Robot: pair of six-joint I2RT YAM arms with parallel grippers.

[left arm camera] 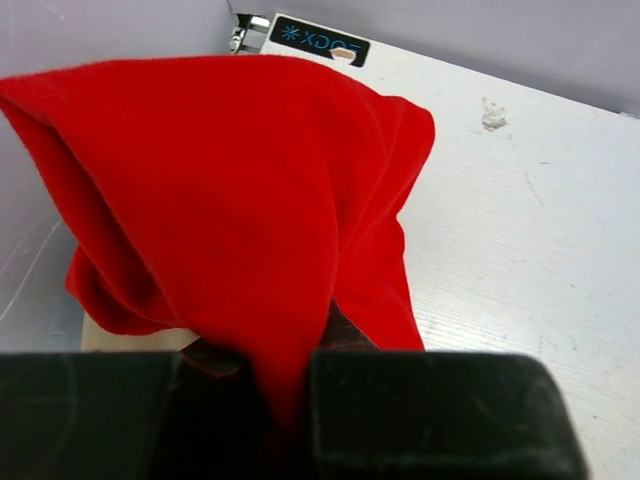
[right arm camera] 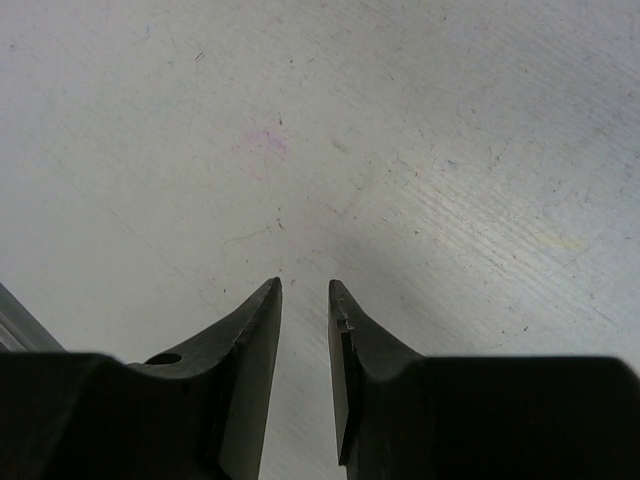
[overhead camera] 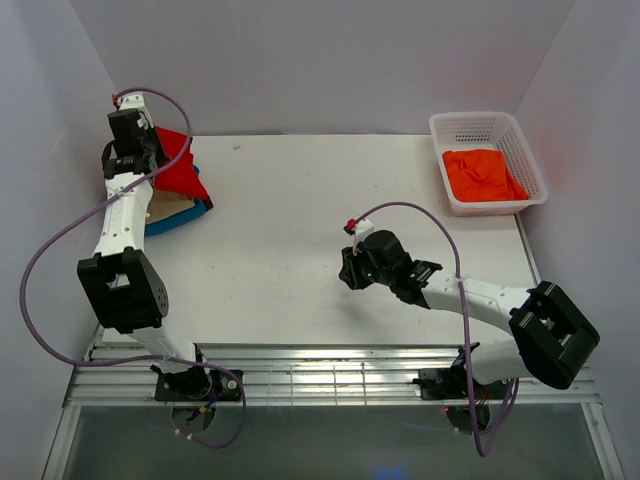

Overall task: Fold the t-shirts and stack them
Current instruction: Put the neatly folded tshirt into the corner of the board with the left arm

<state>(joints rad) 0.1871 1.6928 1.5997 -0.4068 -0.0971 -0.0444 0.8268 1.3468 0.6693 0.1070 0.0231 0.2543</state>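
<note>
Left gripper (overhead camera: 135,152) at far left corner of table (overhead camera: 300,220), jaws pinched on a fold of red shirt (overhead camera: 186,168). In left wrist view the cloth runs down into the narrow slot between the two black fingers (left arm camera: 430,410) and billows out ahead of them, bunched and creased, not flat. Lower edge of red shirt lies over a small pile: tan shirt (overhead camera: 170,208) on top of teal shirt (overhead camera: 178,222), both partly hidden by the arm and the red cloth. Pile sits at the table's left edge, close to the wall.

Right gripper (overhead camera: 350,270) well apart from the pile, around mid table, pointing left. Right wrist view: jaws a little apart, narrow gap, nothing between them, only bare scuffed table below; the tips are clear of the surface.

Basket (overhead camera: 480,118) at far right corner, orange shirt (overhead camera: 482,175) crumpled inside it, no gripper near
</note>
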